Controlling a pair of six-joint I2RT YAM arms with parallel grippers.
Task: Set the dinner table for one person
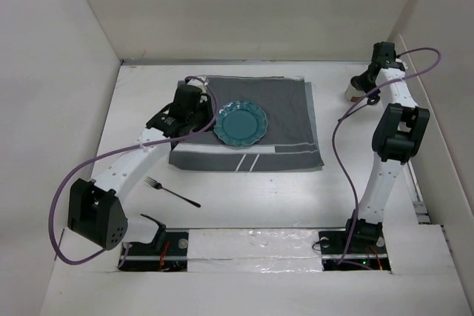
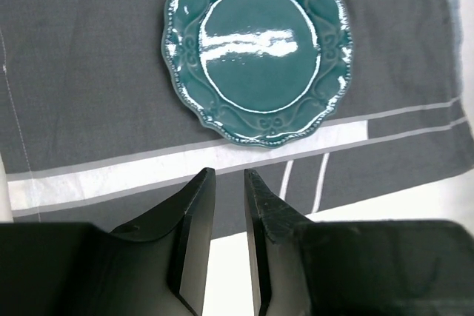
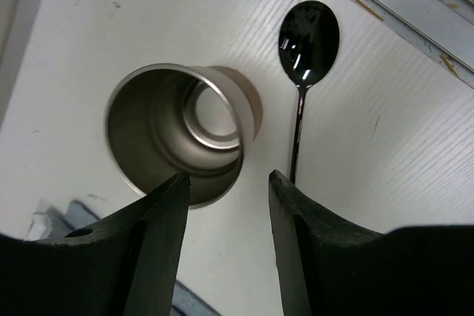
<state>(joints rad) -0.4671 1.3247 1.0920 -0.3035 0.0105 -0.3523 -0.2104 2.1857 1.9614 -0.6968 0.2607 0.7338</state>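
Both jaws stand empty: left gripper (image 2: 229,175) narrowly parted, plate (image 2: 257,49) ahead; right gripper (image 3: 228,177) wider, spoon (image 3: 309,35) handle pointing at them; the dinner table (image 1: 259,197) seemingly runs longest left-right.

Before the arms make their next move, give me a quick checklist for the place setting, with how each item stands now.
1. The plate on the grey cloth: ok, lying flat.
2. The left fingers empty: ok, slightly apart, holding nothing.
3. The right fingers open over the metal cup: ok, nothing gripped.
4. The spoon clear of the cup: ok, lying beside it, apart.
5. The fork at the setting: not ok, on the bare table, off the cloth.
6. The cup and spoon at the setting: not ok, far right, away from the cloth.
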